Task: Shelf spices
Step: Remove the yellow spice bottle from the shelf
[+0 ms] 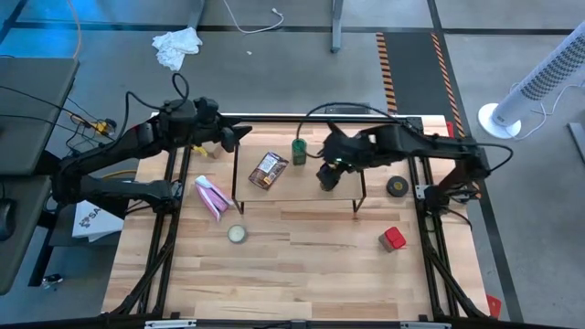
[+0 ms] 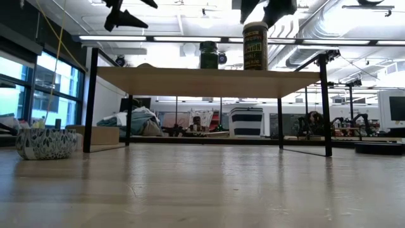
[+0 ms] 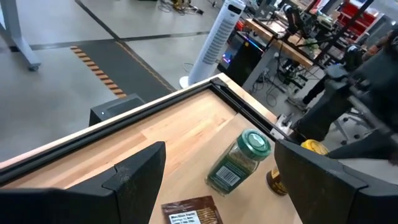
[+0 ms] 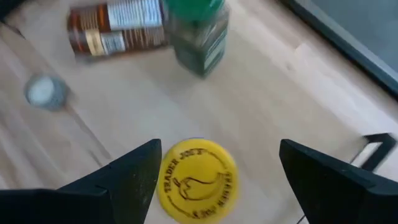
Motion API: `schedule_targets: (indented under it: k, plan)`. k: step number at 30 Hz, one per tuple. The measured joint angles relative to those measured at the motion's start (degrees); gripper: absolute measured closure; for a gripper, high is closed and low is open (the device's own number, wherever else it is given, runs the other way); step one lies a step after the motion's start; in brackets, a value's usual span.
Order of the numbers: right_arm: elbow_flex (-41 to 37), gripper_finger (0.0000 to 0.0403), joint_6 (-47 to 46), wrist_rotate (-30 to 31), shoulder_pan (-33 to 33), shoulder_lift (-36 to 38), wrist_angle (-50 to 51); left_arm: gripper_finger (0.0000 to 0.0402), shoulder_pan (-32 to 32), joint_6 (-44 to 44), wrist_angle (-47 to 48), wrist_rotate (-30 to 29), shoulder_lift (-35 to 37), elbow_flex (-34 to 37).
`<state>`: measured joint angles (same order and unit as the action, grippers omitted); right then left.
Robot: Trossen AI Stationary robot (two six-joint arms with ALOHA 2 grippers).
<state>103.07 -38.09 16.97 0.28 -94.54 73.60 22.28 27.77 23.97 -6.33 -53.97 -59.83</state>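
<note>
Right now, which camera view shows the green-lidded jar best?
The left wrist view: the green-lidded jar shows lid, glass and label, standing on the shelf. The high view gives only its top, the low view a dark silhouette, and the right wrist view cuts it off.

A robotics lab or workshop: a bare grey concrete floor (image 1: 274, 73) with hazard-striped tape (image 1: 386, 64), a white tower fan (image 1: 539, 78), exposed ceiling ducts and strip lights (image 2: 190, 39), other robot arms (image 2: 354, 121) on benches.

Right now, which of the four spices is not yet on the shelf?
The red boxy container: it sits on the tabletop, right of the shelf. The green-lidded jar, yellow-lidded jar and brown packet are on the shelf.
</note>
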Motion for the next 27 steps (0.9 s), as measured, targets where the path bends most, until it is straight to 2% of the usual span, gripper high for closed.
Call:
schedule_targets:
  k: [8,13,17,20,24,27]
  plan:
    - [4.5,0.008,2.1,-1.1,0.2,-7.5,7.0,0.0103,0.0,0.0,0.1,0.1,0.2,0.0]
    - [4.1,0.008,0.1,-3.8,0.6,-8.1,9.7,0.0103,0.0,0.0,0.1,0.2,0.2,0.0]
    - [3.9,0.0085,-1.9,-1.5,0.6,-8.2,11.0,0.0103,0.0,0.0,0.1,0.2,0.2,0.0]
    - [3.9,0.0116,-2.7,0.9,0.6,-8.2,10.1,0.0103,0.0,0.0,0.1,0.1,0.2,0.0]
    - [3.9,0.0176,-2.9,-1.1,0.6,-8.2,8.6,0.0103,0.0,0.0,0.1,0.0,0.2,0.0]
    - [3.9,0.0197,-2.7,-0.2,0.7,-8.2,8.7,0.0103,0.0,0.0,0.2,0.0,0.2,0.0]
